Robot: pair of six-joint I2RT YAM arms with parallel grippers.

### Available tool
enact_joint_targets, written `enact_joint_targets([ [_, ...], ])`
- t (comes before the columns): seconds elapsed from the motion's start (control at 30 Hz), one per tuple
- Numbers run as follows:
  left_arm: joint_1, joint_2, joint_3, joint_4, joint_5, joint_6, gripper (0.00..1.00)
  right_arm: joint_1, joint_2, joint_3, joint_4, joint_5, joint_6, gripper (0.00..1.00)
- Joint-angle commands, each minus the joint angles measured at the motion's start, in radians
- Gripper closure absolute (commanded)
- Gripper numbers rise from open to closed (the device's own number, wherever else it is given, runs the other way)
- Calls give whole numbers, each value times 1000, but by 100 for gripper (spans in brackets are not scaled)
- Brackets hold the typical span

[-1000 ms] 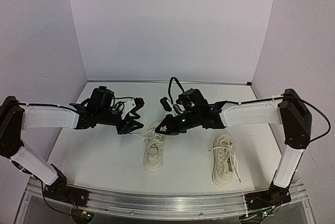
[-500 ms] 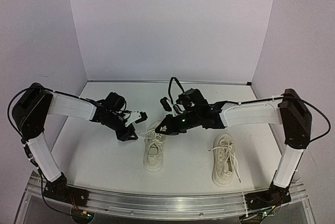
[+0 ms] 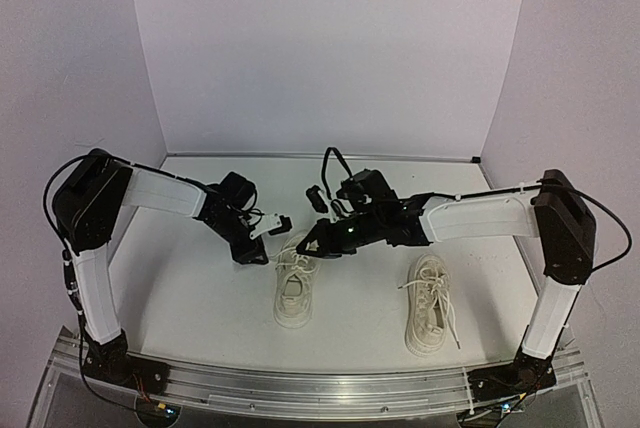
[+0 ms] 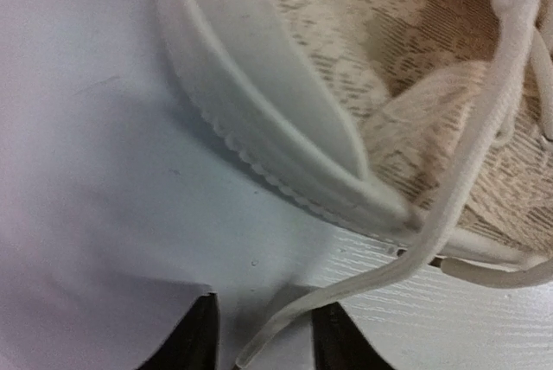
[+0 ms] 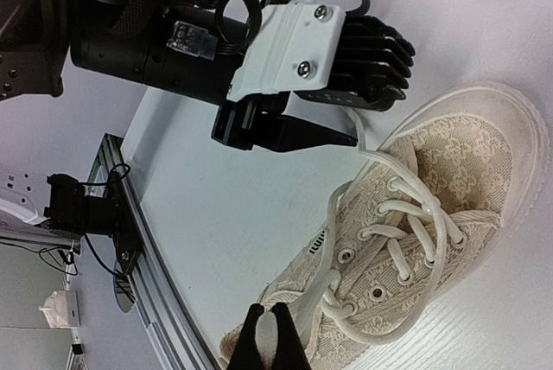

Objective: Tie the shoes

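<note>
Two shoes (image 3: 430, 313), long axes near-to-far, left shoe (image 3: 295, 293) toe-away (laces (image 5: 415, 214) loose)

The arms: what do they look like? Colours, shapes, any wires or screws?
Each of the left arm and right arm has smooth white shells between chunky black joints, with thin black cables looping alongside. The left gripper is black with a white plate fixed by two screws and a ribbed black block; its fingers taper to points. The right gripper shows narrow black fingertips.

A cream shoe (image 4: 406, 76) sits on the white desk (image 4: 86, 180), sole rim nearest. Its lace (image 4: 471, 175) trails down between the left gripper's (image 4: 263, 346) parted black jaws.
</note>
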Motion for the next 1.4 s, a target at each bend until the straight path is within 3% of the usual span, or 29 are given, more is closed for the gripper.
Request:
enact_joint_targets([
  [0.0, 7, 55, 65, -91, -7, 28, 73, 5, -8, 9, 11, 10, -5, 100],
  [0.07, 7, 47, 56, -91, -3, 11, 92, 5, -7, 11, 11, 10, -7, 100],
  [0.13, 6, 5, 30, -64, -4, -21, 100, 5, -5, 9, 12, 10, -8, 100],
  [0.33, 3, -247, -115, 100, 12, -185, 100, 4, 7, 9, 13, 23, -9, 100],
  [0.47, -43, -418, -166, 153, -71, -364, 100, 4, 19, 13, 15, 32, -6, 100],
  [0.73, -190, -689, -170, -77, -270, -648, 100, 0, 29, 21, 20, 50, -7, 100],
  [0.87, -208, -808, -177, -216, -317, -803, 100, -2, 30, 23, 24, 55, -4, 100],
  [1.1, -268, -847, -193, -454, -294, -919, 100, -11, 27, 20, 23, 61, -4, 100],
  [1.23, -441, -832, -228, -404, -241, -891, 100, -18, 32, 24, 23, 61, -6, 100],
  [1.37, -588, -718, -230, -322, -176, -819, 100, -26, 37, 32, 23, 55, -12, 100],
])
